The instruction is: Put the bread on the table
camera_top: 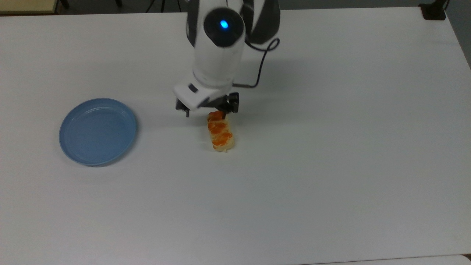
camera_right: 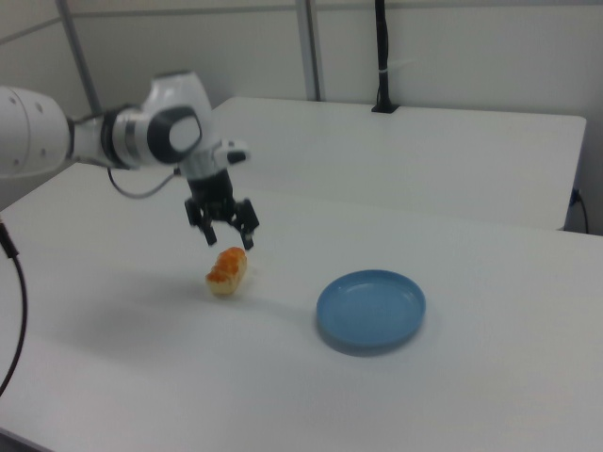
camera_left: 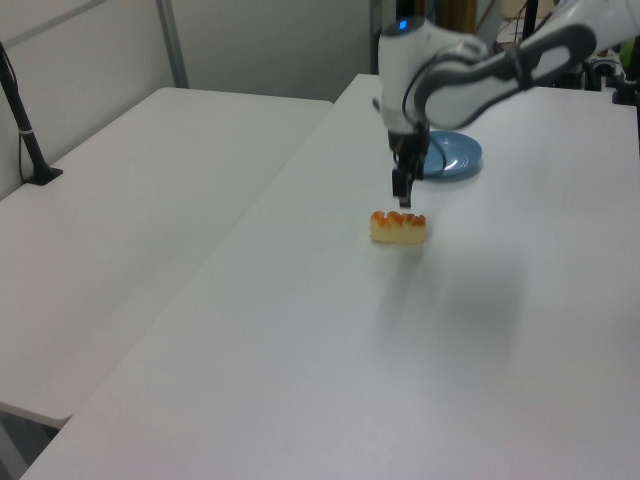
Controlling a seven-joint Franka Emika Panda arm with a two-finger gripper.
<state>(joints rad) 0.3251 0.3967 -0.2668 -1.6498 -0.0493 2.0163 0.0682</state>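
Bread [camera_top: 220, 133] on table [camera_top: 331, 165]

No legible txt, labels, brands or nos. anywhere, incl. arm, plate & table.

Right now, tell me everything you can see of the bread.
The bread is a small oblong bun, pale yellow along its sides with orange glazed patches across its top. It lies flat on the white table, apart from the blue plate, which sits toward the top view's left. Nothing but the table touches it. The end effector hangs open just above one end, clear of the bun; the left view shows the gap.
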